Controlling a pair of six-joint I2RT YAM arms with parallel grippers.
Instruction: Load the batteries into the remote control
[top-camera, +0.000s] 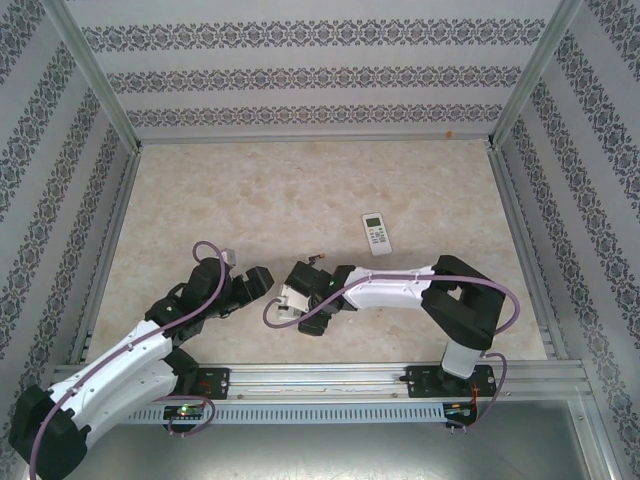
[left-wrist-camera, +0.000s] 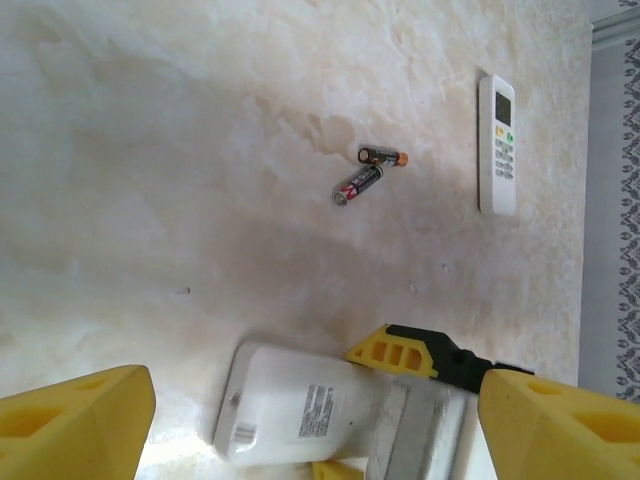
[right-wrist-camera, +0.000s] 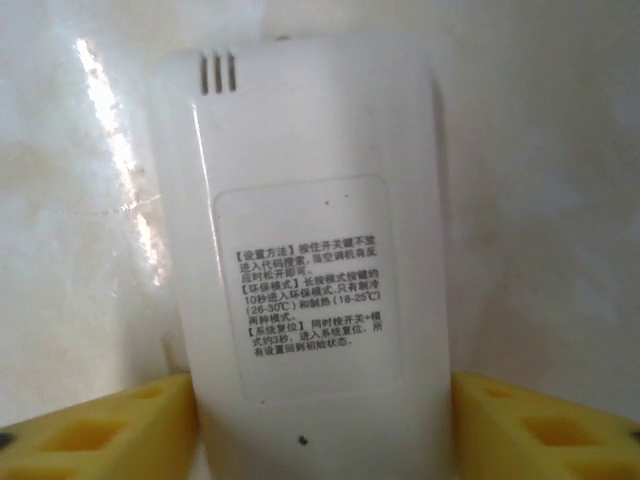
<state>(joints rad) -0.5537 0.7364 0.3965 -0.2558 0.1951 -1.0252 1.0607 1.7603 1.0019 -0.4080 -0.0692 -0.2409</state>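
A white remote (right-wrist-camera: 315, 230) lies back-up, its printed label showing, and my right gripper (right-wrist-camera: 320, 435) is shut on its lower end, with a yellow finger (right-wrist-camera: 100, 430) on each side. The same remote (left-wrist-camera: 300, 405) rests low over the table in the left wrist view, just ahead of my open left gripper (left-wrist-camera: 315, 420), which holds nothing. Two batteries (left-wrist-camera: 370, 170), dark with metallic ends, lie together on the table farther out. From above, the left gripper (top-camera: 258, 282) and right gripper (top-camera: 298, 288) nearly meet around the remote (top-camera: 290, 298).
A second white remote (top-camera: 376, 233) lies face-up, buttons showing, beyond the batteries; it is also at the right in the left wrist view (left-wrist-camera: 498, 145). Patterned walls and metal rails (top-camera: 110, 250) enclose the marble-look table (top-camera: 250, 190).
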